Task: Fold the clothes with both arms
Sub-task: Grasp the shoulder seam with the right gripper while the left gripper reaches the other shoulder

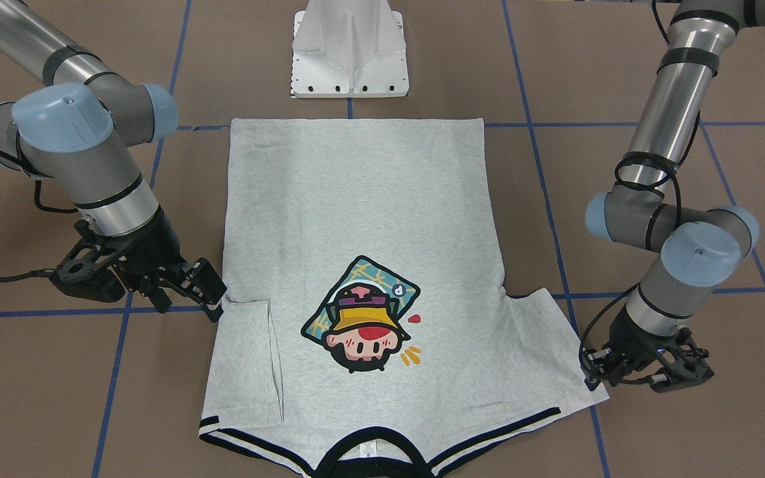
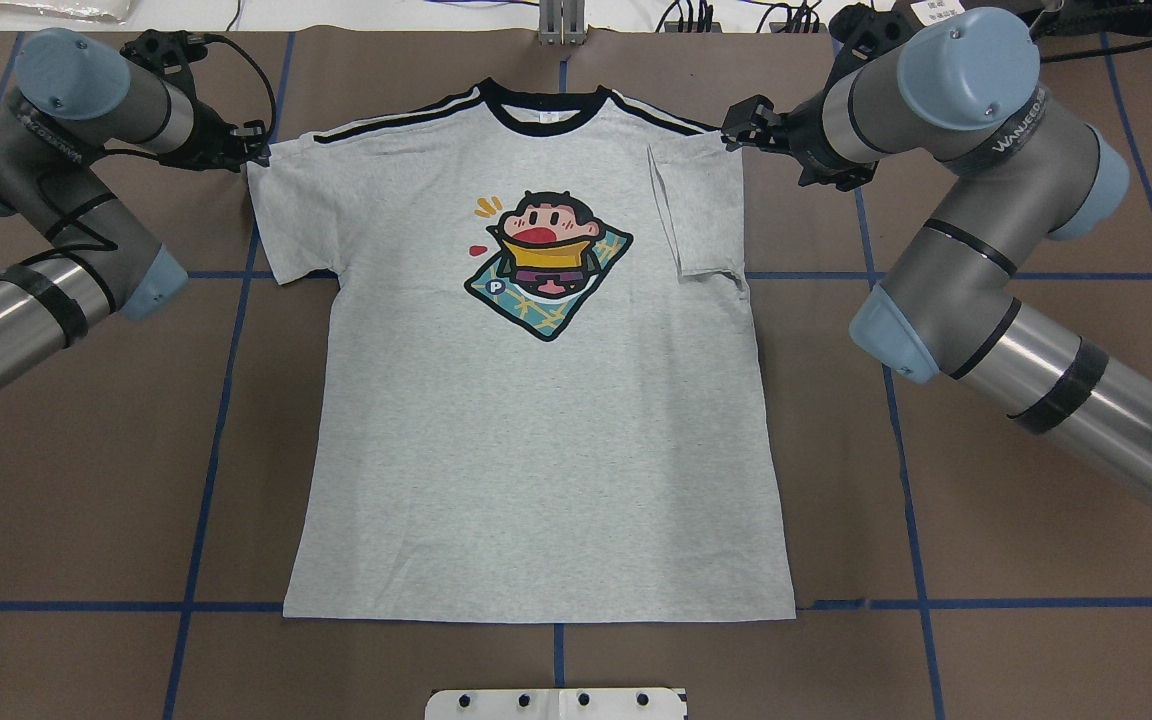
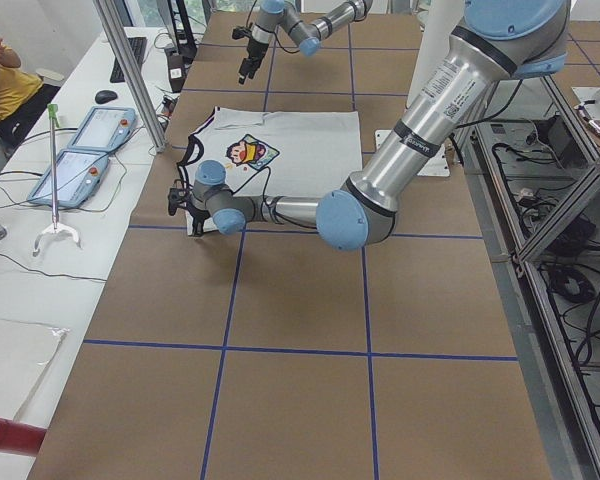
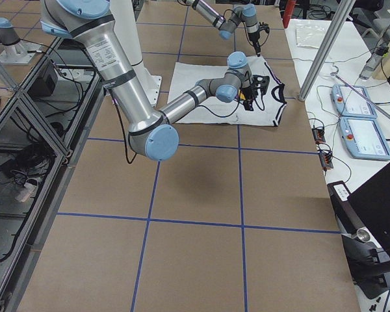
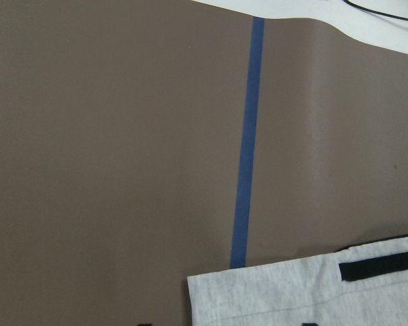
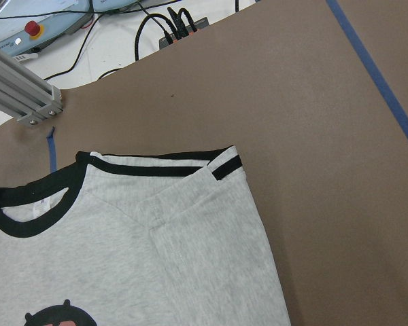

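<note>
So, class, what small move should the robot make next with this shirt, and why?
Probably close the left gripper on the corner of the spread-out sleeve, ready to fold it inward. The other sleeve already lies folded over the shirt, this one is flat, and the gripper sits right at its edge.

Brown table (image 2: 936, 500), gridded with blue tape (image 2: 86, 606), carries the flat grey T-shirt (image 2: 536, 450).

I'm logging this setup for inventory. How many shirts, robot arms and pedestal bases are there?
T-shirt: 1
Arms: 2 (left arm, right arm)
White base: 1
Total: 4
</note>
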